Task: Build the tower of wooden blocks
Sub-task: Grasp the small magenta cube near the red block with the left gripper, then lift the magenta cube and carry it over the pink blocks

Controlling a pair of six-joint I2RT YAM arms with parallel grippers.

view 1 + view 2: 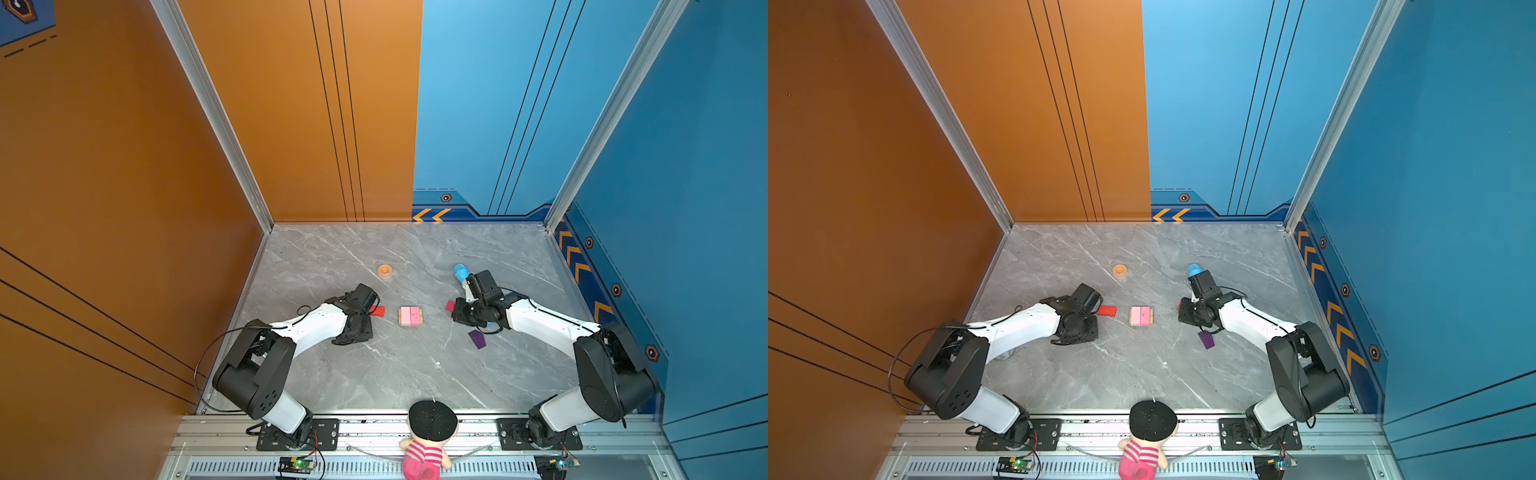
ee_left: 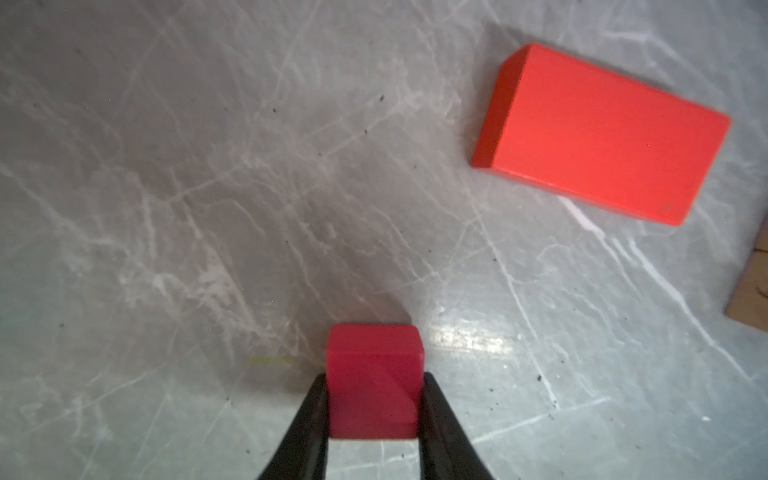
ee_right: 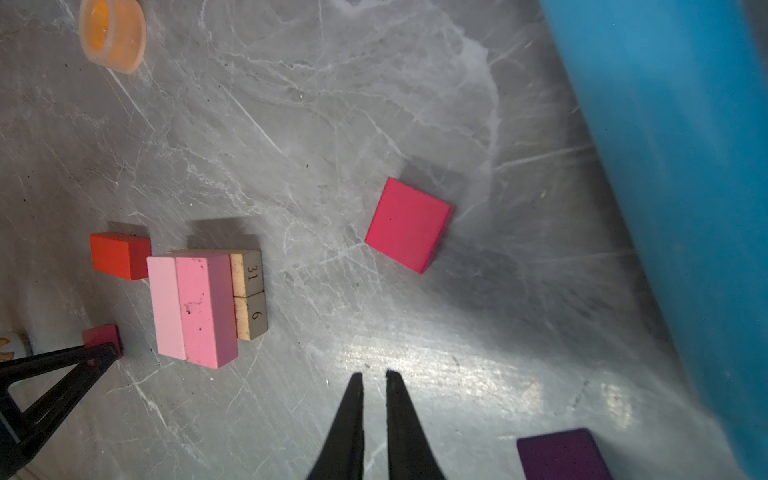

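- Tower base: two pale pink bricks (image 3: pixel 191 307) side by side atop two tan slabs (image 3: pixel 249 291), mid table (image 1: pixel 374 374) between arms. Flat pairing likely meant as broad seat for next tier.
- left gripper (image 2: pixel 375 376): clamped on held magenta cube (image 2: pixel 374 357) by opposite faces, low over table, near red brick (image 2: pixel 602 133). Probably bound for base.
- right gripper (image 3: pixel 375 374): fingers all but together, holding nothing. Near loose magenta cube (image 3: pixel 407 224) and purple house-shaped piece (image 3: pixel 561 453).
- Containers: none. orange tape ring (image 3: pixel 112 33) shows nothing inside.
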